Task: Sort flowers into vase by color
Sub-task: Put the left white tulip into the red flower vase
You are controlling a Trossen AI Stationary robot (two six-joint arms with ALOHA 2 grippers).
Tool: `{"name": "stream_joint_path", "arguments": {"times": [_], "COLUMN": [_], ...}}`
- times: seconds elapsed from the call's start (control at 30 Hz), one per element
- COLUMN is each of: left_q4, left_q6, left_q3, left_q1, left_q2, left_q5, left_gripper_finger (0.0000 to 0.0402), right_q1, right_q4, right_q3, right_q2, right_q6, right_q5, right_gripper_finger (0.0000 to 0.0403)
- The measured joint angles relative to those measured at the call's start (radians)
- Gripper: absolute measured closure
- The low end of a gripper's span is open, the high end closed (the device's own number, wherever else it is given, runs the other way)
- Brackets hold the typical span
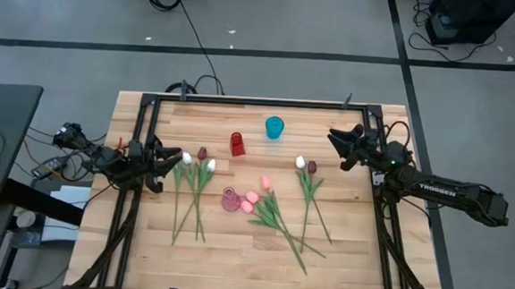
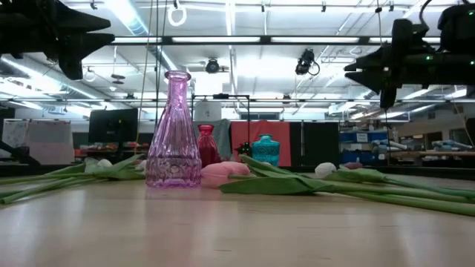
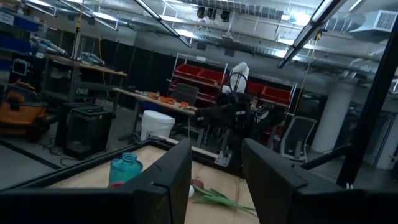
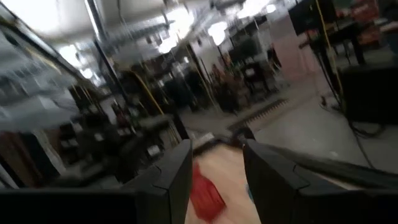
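Tulips lie flat on the wooden table in three bunches. The left bunch [image 1: 192, 190] has white and maroon heads. The middle bunch [image 1: 275, 219] has pink heads. The right bunch [image 1: 311, 197] has one white and one maroon head. A pink vase [image 1: 230, 199] [image 2: 173, 133], a red vase [image 1: 237, 144] and a teal vase [image 1: 275, 127] stand upright. My left gripper [image 1: 174, 157] [image 3: 214, 180] hovers open above the table, beside the left bunch's heads. My right gripper [image 1: 334, 138] [image 4: 217, 180] hovers open near the table's far right, above and beyond the right bunch. Neither holds anything.
A black metal frame [image 1: 260, 102] runs around the table's far and side edges. The near edge of the table [image 1: 232, 268] is bare wood. In the low view both arms [image 2: 52, 30] [image 2: 393, 67] hang high above the flowers.
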Motion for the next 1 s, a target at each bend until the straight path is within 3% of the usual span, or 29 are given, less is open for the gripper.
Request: {"name": "stream_joint_path", "arguments": {"times": [0.2, 0.3, 0.43, 0.57, 0.7, 0.8, 1.0], "left_q4": [0.012, 0.033, -0.032, -0.081, -0.269, -0.519, -0.950], "left_q6": [-0.001, -0.083, -0.178, -0.251, -0.415, -0.617, -1.159], "left_q3": [0.000, 0.006, 0.049, 0.156, 0.305, 0.431, 0.587], "left_q1": [0.000, 0.000, 0.000, 0.000, 0.000, 0.000, 0.000], "left_q2": [0.000, 0.030, 0.145, 0.298, 0.474, 0.608, 0.842], "left_q5": [-0.005, -0.075, -0.181, -0.214, -0.228, -0.215, -0.017], "left_gripper_finger": [0.0255, 0.0255, 0.0255, 0.0255, 0.0255, 0.0255, 0.0255], "right_q1": [0.000, 0.000, 0.000, 0.000, 0.002, 0.021, 0.086], "right_q4": [0.046, 0.046, 0.045, 0.020, -0.010, -0.011, -0.014], "right_q3": [0.000, 0.000, 0.000, 0.026, 0.087, 0.128, 0.180], "right_q2": [0.001, 0.001, 0.016, 0.050, 0.100, 0.152, 0.249], "right_q6": [0.023, 0.010, -0.035, -0.061, -0.086, -0.131, -0.218], "right_q5": [-0.075, -0.104, -0.158, -0.174, -0.215, -0.241, -0.198], "right_gripper_finger": [0.0249, 0.0249, 0.0249, 0.0249, 0.0249, 0.0249, 0.0249]}}
